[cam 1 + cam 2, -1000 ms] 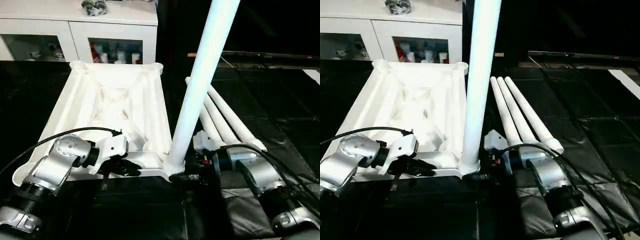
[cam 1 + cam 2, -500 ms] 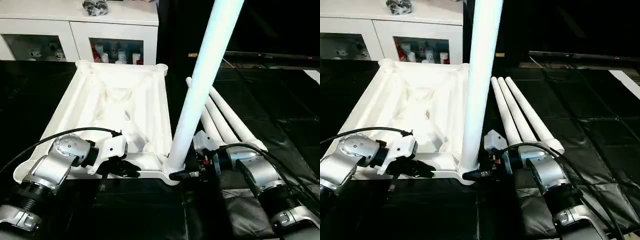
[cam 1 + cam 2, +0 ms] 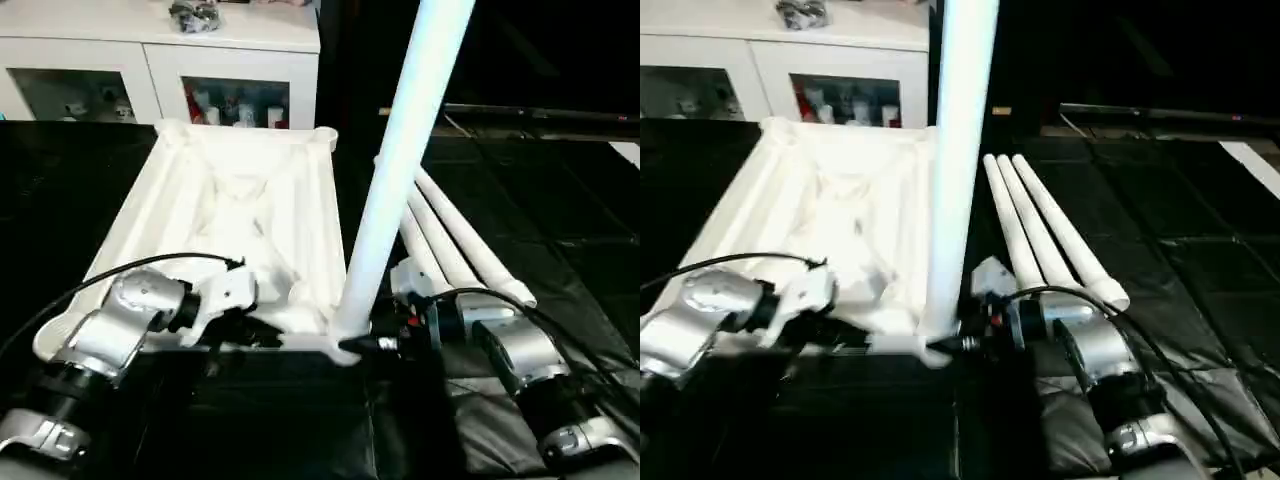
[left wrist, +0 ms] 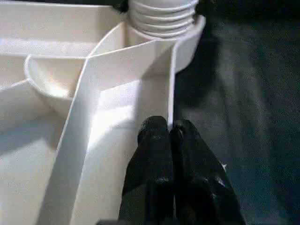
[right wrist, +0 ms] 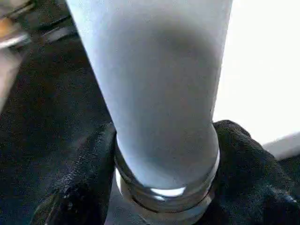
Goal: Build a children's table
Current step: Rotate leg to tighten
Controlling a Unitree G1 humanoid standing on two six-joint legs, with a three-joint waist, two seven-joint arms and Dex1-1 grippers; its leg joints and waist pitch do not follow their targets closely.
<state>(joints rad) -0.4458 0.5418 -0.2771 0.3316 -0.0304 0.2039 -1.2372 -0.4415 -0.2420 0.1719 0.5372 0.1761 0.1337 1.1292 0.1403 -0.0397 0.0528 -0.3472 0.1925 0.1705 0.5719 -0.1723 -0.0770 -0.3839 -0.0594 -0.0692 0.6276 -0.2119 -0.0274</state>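
- We see the children's table top (image 3: 240, 215) lying upside down on the black floor mat (image 3: 560, 200), ribbed underside facing up, with a round socket at each far corner.
- One white leg (image 3: 400, 170) stands upright in the near corner socket on our right side of the top, leaning a little away from us and rising out of the picture.
- In the left wrist view the ridged base of that leg (image 4: 161, 16) sits in the corner socket, where the rim walls of the top meet.
- Our right claw (image 3: 362, 345) is at the foot of the standing leg; in the right wrist view its black fingers (image 5: 86, 173) sit on either side of the leg's base, closed in around it and touching it on both sides.
- Our left claw (image 4: 169, 136) is pinched closed, both fingertips together on the thin near rim wall of the top, just beside the socket with the leg in it.
- Three more legs (image 3: 1040, 225) lie side by side on the mat to the right of the top, touching one another, thick ends toward us.
- Beyond the top stands a white cabinet (image 3: 230, 70) with glass-fronted shelves holding small items, and a dark object on top of it.
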